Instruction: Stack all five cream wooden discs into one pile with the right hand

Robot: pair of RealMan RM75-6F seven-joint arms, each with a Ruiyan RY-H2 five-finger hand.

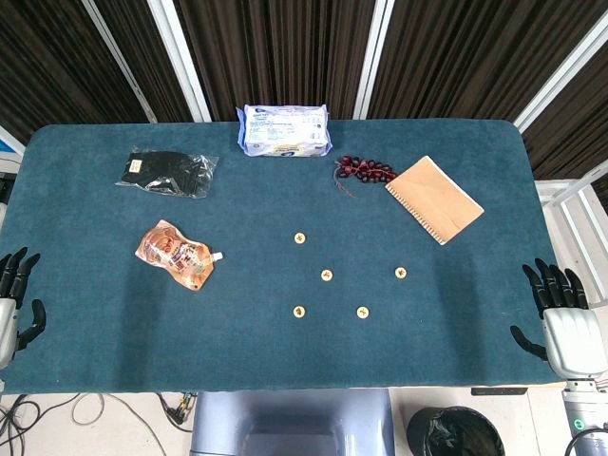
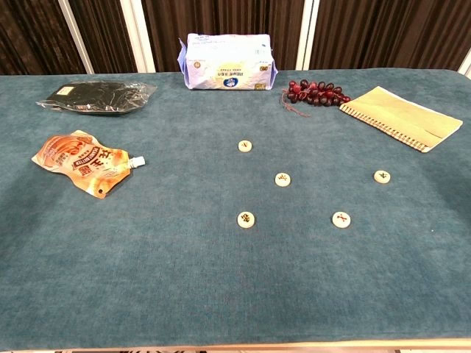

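The right hand (image 1: 562, 318) lies at the table's (image 1: 95, 342) near right edge, fingers spread, holding nothing. The left hand (image 1: 14, 294) is likewise spread and unladen at the opposite edge. Five discs (image 1: 327, 275) lie scattered and apart between them, nearer the right hand.

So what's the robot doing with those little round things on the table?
Nothing is being handled yet. The five cream wooden discs lie apart on the blue table, none stacked. The right hand waits at the table's right edge with fingers spread, holding nothing, and the left hand rests at the left edge, also empty. The discs are meant to become one pile, so the stacking has not started.
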